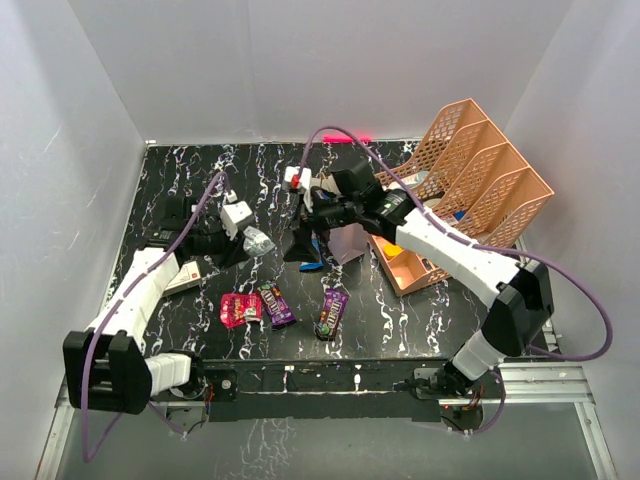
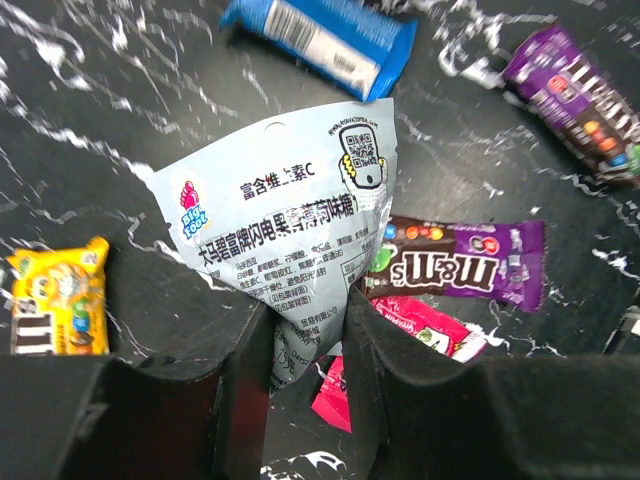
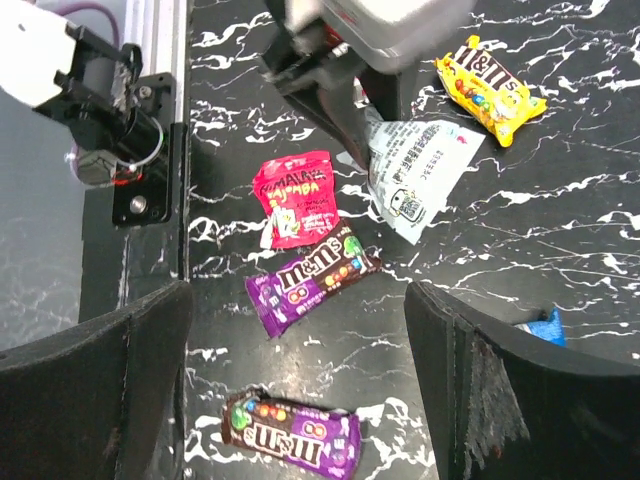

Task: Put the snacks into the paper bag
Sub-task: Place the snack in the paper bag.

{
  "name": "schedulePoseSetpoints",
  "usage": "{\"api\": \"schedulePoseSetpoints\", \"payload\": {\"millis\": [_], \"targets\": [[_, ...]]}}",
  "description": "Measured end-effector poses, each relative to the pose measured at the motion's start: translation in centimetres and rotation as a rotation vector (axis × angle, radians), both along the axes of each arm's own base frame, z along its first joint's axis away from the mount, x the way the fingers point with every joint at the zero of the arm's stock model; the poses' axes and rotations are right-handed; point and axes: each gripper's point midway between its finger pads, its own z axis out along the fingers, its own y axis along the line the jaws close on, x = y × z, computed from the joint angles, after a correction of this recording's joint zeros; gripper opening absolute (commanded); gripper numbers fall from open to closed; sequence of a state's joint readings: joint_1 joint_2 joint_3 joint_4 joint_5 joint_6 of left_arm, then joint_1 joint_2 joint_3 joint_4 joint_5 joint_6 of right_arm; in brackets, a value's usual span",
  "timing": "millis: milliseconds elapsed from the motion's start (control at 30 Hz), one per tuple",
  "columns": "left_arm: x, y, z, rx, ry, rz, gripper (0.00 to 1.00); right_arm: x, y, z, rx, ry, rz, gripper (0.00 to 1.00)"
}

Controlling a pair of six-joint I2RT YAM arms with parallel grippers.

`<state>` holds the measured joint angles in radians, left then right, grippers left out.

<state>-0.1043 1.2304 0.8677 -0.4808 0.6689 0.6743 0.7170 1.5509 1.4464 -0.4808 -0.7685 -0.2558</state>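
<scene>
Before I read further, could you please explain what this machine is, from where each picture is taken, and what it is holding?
These are two robot arms bolted at the near edge of a black marbled table. One picture looks down from above; the other two come from a small camera on each wrist.

The left gripper pinches a pale silver packet between its fingers. The right gripper is open and holds nothing.

On the table lie a red-pink packet, two purple M&M's packets, a yellow M&M's packet and a blue bar. Salmon-pink mesh trays stand to the right. The paper bag seems to stand under the right arm, mostly hidden.
</scene>
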Motion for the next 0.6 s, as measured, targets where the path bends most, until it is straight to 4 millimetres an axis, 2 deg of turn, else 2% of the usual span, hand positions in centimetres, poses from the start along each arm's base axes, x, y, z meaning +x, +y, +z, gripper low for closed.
{"api": "schedulePoseSetpoints", "payload": {"millis": [133,300,433,600], "targets": [[-0.3,-1.0,4.1,-0.063,-0.093,-0.043,0.29,0.7,2.0,-1.8,-0.026,0.081,-0.067,0.89],[-1.0,-2.1,7.8,-0.135,-0.162,-0.085,0.29,2.4,3.5,-3.1,-0.061,0.145,-0.173,0.88],[-1.7,-2.6,8.8,-0.173,-0.16,-0.103,0.29,3.1,3.8,-2.7,-0.052,0.169,-0.217,0.85],[-2.3,-3.0,9.1,-0.201,-0.143,-0.115,0.29,3.1,4.2,-1.9,-0.017,0.19,-0.218,0.71]]}}
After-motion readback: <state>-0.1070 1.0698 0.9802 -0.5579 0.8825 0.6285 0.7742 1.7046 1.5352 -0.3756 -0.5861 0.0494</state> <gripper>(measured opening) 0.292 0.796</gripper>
